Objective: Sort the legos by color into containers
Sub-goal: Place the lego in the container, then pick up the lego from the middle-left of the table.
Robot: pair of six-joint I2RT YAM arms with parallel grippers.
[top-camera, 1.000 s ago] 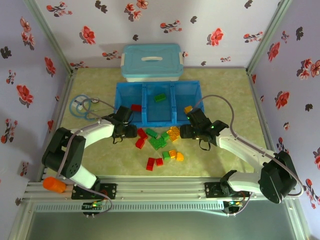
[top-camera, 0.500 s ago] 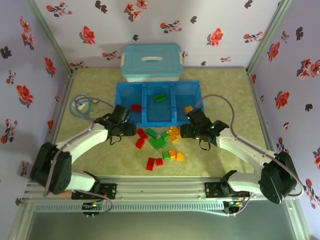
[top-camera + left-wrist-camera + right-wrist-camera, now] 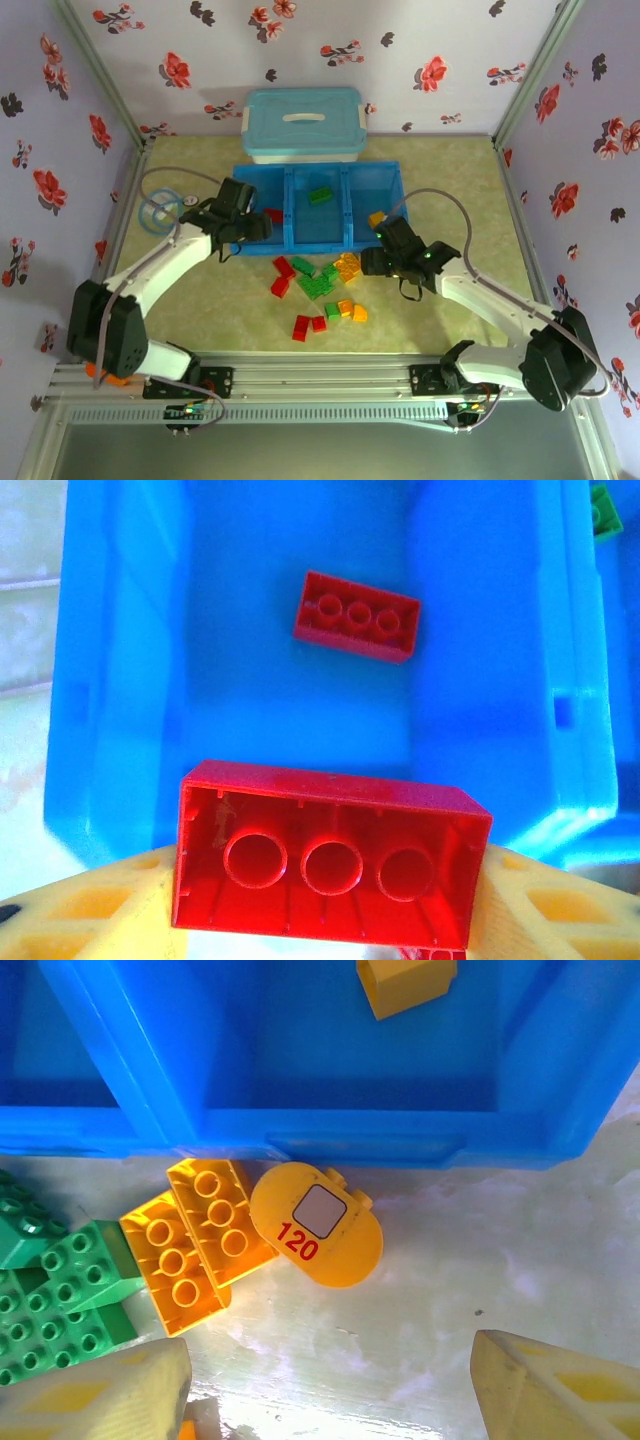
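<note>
The loose legos point(image 3: 320, 285) lie on the pale, mottled table mat point(image 3: 450, 200), a glossy studded scatter of red, green and orange. At their 2 o'clock the right gripper point(image 3: 330, 1390) hangs with its yellow fingers spread wide and nothing between them, bare mat beneath. At its 12, a rounded orange piece point(image 3: 316, 1225) printed "120" touches two orange bricks point(image 3: 200, 1240), close against the smooth blue front wall of the tray point(image 3: 330, 1130). At the scatter's 10 o'clock the left gripper point(image 3: 325, 880) clamps a red brick point(image 3: 325, 855), its hollow underside showing, over the near end of the left compartment. Beyond, a second red brick point(image 3: 356, 617) lies studs-down on that compartment's floor, one end against the divider. A green brick point(image 3: 320, 196) sits in the middle compartment and an orange piece point(image 3: 405, 982) in the right one.
</note>
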